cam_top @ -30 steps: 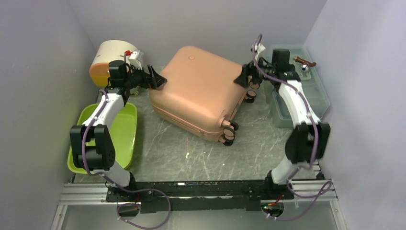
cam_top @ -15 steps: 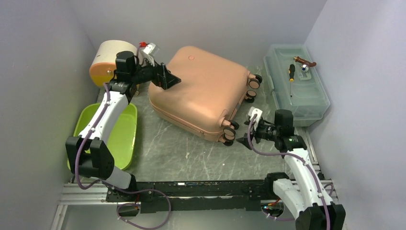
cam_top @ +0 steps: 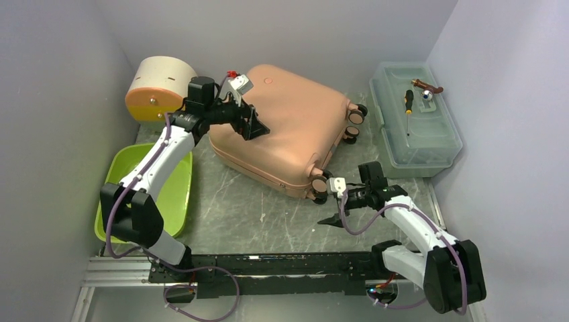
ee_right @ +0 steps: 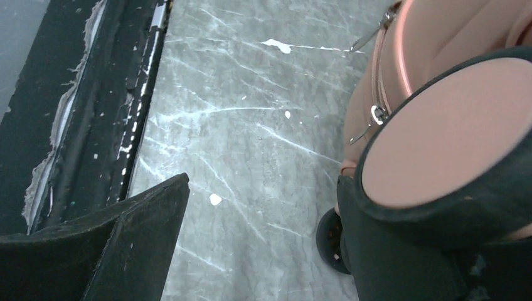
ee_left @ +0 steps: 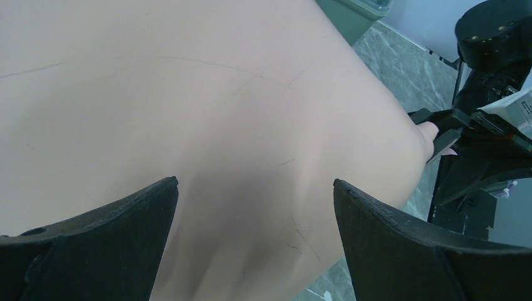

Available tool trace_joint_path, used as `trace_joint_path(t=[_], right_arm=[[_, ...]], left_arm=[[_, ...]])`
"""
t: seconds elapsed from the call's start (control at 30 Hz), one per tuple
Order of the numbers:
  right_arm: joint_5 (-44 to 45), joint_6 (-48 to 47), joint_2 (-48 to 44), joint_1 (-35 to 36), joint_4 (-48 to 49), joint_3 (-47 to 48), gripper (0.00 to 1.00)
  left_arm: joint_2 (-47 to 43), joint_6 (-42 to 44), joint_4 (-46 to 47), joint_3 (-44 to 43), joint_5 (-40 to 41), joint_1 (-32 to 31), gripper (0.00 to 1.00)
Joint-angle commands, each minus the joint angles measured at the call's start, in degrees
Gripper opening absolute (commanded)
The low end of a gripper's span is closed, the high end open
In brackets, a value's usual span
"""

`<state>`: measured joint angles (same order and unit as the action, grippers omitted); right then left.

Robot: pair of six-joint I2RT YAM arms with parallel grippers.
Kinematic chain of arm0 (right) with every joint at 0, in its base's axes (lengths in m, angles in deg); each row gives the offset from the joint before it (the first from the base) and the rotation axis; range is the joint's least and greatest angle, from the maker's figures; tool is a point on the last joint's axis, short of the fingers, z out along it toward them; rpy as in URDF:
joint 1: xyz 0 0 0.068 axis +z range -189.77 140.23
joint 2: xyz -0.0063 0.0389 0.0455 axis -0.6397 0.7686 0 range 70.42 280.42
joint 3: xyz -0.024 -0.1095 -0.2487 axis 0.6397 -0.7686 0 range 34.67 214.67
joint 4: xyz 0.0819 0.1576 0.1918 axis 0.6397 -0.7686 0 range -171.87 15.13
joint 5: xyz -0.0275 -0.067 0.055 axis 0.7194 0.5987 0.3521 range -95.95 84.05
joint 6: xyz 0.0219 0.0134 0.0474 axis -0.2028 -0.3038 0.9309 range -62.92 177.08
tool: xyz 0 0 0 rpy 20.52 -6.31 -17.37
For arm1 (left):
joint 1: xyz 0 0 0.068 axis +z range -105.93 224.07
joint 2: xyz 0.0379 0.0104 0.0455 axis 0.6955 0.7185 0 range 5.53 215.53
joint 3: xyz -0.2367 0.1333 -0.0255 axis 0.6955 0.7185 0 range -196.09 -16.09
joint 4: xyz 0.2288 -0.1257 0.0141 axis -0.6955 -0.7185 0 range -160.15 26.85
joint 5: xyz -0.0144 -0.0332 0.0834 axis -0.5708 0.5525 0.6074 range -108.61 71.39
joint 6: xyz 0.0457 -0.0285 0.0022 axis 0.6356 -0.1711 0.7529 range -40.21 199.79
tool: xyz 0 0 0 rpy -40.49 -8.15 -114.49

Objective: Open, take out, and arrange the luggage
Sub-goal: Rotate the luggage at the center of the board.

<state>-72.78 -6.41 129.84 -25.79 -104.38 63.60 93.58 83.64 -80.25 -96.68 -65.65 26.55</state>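
Step in hand: opening; the suitcase (cam_top: 288, 127) is shut, seam closed all round, nothing taken out yet

Where the suitcase is: flat on its broad side at the back middle of the table (cam_top: 268, 208), turned at an angle, wheels towards the right; the cream box (cam_top: 158, 80) and green tray (cam_top: 171, 184) are on its left, the toolbox (cam_top: 419, 134) close by on its right

Left arm pose: stretched forward and inward from its base, wrist bent down over the left part of the shell

Left pincer (cam_top: 253, 125): spread wide, holding nothing; its wrist view shows both fingers above bare pink shell, whether they touch it I cannot tell

Right arm pose: folded low, elbow near the table edge, forearm reaching left towards the suitcase's near right corner

Right pincer (cam_top: 327, 205): spread wide, holding nothing; in its wrist view one finger is over bare table and the other is down beside a wheel (ee_right: 448, 144)

Next move, as I judge it: get at the zip pulls (ee_right: 375, 114), which hang at the seam just beyond that wheel; the right pincer has to narrow and line up on a small metal tab, while the left presses on the shell so the case does not slide

Risk: the wheel crowds the approach, and the tabs are thin and may slip
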Motion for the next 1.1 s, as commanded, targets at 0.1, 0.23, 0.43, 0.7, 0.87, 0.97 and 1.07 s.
trace_joint_path(t=[0.1,0.23,0.43,0.7,0.87,0.97,1.07], right_arm=[[10.20,29.51,3.42,5.34,36.36,-1.57,0.83],[14.92,36.23,3.26,5.27,38.95,-1.30,0.81],[16.17,48.47,3.45,-0.46,43.12,0.15,0.81],[14.68,54.70,3.94,-9.13,49.92,-0.03,0.81],[12.86,44.99,5.17,-9.08,52.97,-3.51,0.82],[11.56,41.87,7.21,-9.12,52.75,-3.36,0.82],[10.34,42.20,8.15,-8.90,53.58,-3.03,0.79]], left_arm=[[1.10,2.29,0.13,-2.25,4.10,0.19,0.99],[1.78,2.17,0.76,-1.99,8.95,0.42,1.00],[4.01,1.84,1.34,-1.78,12.04,0.64,0.99],[5.99,0.22,1.88,-2.13,10.53,0.60,1.00],[6.77,-0.54,1.90,-2.81,9.63,0.56,1.00],[7.02,-1.13,2.59,-2.41,9.28,0.60,1.00],[7.71,-1.85,3.20,-2.06,9.08,0.56,0.99]])
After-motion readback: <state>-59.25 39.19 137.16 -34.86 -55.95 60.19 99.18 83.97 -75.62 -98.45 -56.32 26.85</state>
